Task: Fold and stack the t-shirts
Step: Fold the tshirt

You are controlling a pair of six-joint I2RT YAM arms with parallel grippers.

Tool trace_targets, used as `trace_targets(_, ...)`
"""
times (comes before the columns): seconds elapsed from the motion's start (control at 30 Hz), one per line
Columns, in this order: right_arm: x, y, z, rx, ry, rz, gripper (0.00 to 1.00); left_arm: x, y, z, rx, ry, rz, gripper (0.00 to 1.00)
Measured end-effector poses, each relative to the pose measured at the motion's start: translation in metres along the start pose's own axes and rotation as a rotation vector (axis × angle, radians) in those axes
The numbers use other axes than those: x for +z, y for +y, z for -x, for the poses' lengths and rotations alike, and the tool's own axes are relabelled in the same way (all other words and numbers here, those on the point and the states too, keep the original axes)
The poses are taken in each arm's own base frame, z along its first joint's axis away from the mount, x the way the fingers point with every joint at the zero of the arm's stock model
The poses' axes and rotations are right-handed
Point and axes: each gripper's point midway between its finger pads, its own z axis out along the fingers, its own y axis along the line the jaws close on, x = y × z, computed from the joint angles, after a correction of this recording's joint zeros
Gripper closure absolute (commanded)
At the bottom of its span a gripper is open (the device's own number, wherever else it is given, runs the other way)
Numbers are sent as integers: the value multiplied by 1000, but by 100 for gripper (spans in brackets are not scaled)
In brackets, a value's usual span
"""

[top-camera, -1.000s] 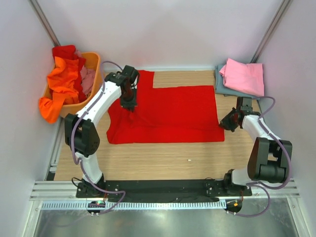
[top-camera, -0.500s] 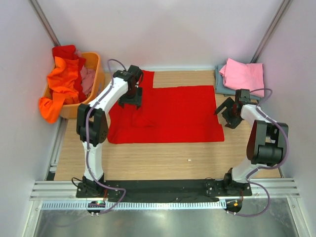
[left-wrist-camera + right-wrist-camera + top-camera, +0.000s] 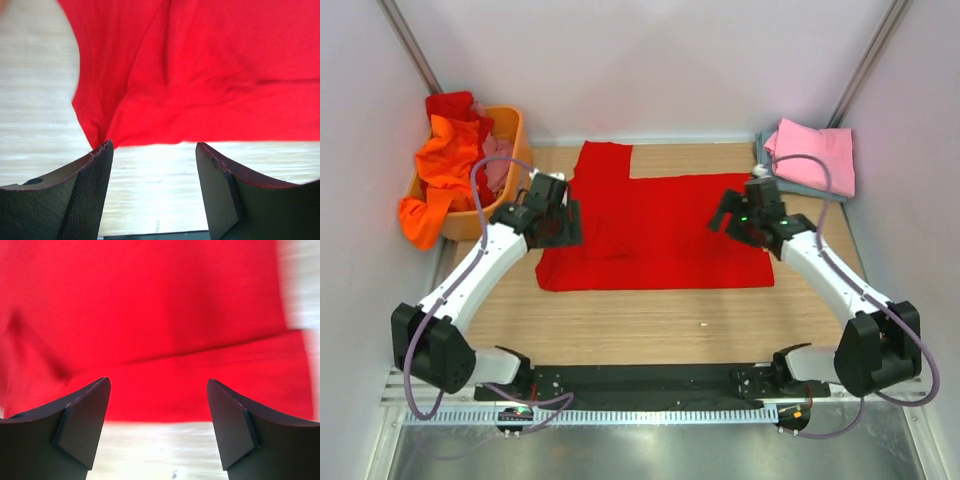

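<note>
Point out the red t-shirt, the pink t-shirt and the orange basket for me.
red t-shirt (image 3: pixel 670 225): top view, middle of its spread body.
pink t-shirt (image 3: pixel 812 153): top view, centre of its folded top.
orange basket (image 3: pixel 517 135): top view, its bare right wall.

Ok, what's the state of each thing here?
Large bright red cloth t-shirt: flat on table, unheld.
Pink cloth t-shirt: folded, top of stack.
Grey-blue cloth t-shirt: folded, beneath it.
Orange cloth t-shirt: crumpled, draped over orange plastic basket.
Left end effector: open, empty.
Right end effector: open, empty.
</note>
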Motion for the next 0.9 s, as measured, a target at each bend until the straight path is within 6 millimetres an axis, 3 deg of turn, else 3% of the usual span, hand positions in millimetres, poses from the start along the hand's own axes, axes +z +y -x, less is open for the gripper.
trace_targets(0.17, 1, 98, -51, -253, 100, 211, 27, 33, 17, -60, 3, 149, 55, 35)
trace_targets(0.33, 30, 176, -73, -457, 169, 301, 35, 59, 22, -73, -13, 238, 96, 51)
trace_targets(0.37, 38, 193, -75, -489, 168, 318, 35, 65, 25, -77, -20, 261, 111, 57)
trace_targets(0.47, 57, 229, -92, -582, 187, 348, 36, 82, 36, -93, -46, 343, 165, 59)
trace_targets(0.67, 84, 272, -134, -712, 234, 358, 37, 94, 54, -121, -122, 438, 246, 59)
trace_targets(0.9, 105, 284, -173, -771, 285, 341, 39, 99, 59, -135, -255, 444, 252, 59)
